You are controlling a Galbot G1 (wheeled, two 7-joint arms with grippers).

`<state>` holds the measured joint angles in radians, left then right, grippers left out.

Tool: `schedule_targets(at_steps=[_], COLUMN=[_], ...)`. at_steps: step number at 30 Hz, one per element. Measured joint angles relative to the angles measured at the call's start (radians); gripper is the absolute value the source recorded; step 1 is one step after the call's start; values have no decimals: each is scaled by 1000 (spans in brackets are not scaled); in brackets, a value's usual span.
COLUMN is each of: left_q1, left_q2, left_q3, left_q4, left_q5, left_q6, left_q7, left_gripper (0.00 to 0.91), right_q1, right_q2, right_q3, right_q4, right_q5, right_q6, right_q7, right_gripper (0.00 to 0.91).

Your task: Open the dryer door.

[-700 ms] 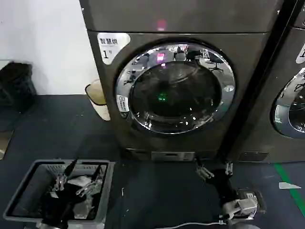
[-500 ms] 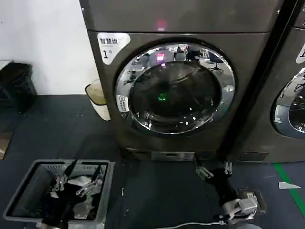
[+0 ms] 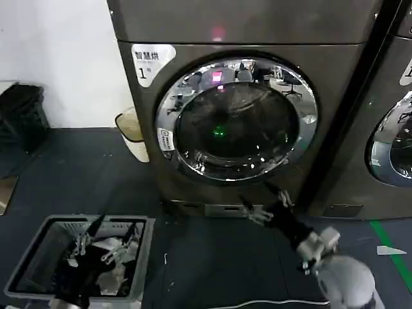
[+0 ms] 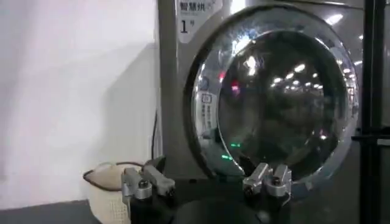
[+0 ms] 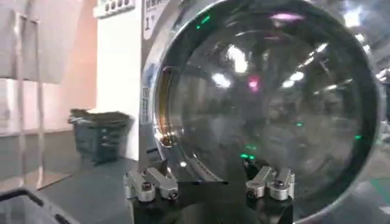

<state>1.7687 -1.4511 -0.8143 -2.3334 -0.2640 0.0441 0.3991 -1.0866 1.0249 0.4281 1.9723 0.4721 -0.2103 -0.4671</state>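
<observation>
Gripper, right (image 3: 265, 207), jaws spread, nothing held, low before the dryer door's bottom rim | left gripper (image 3: 103, 248) spread, over the basket (image 3: 26, 261), farther from the door | dryer door (image 3: 236, 119) shut, up and ahead of right gripper, which is nearer.

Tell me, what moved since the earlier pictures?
The right end effector rose from the floor toward the machine, its fingers apart, now just below the dryer door. The door stayed shut, and the left end effector stayed low over the grey basket.
</observation>
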Motion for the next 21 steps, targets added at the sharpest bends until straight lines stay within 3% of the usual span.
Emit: schedule_targets(at_steps=[8, 21], left_q1=[30, 56], left_q2=[-14, -37], left_q3=[22, 20], left_q4=[-7, -11], left_q5=[5, 14], left_q6=[-13, -14], left_q7=[-5, 5], left_gripper=[907, 907], right_q1=[258, 538], right_q2=[-2, 117], right_q3=[-201, -411], right_q4=[-179, -422], right_q5=[43, 43], right_q6=[6, 11], right_q7=[-27, -41], right_gripper=[907, 907])
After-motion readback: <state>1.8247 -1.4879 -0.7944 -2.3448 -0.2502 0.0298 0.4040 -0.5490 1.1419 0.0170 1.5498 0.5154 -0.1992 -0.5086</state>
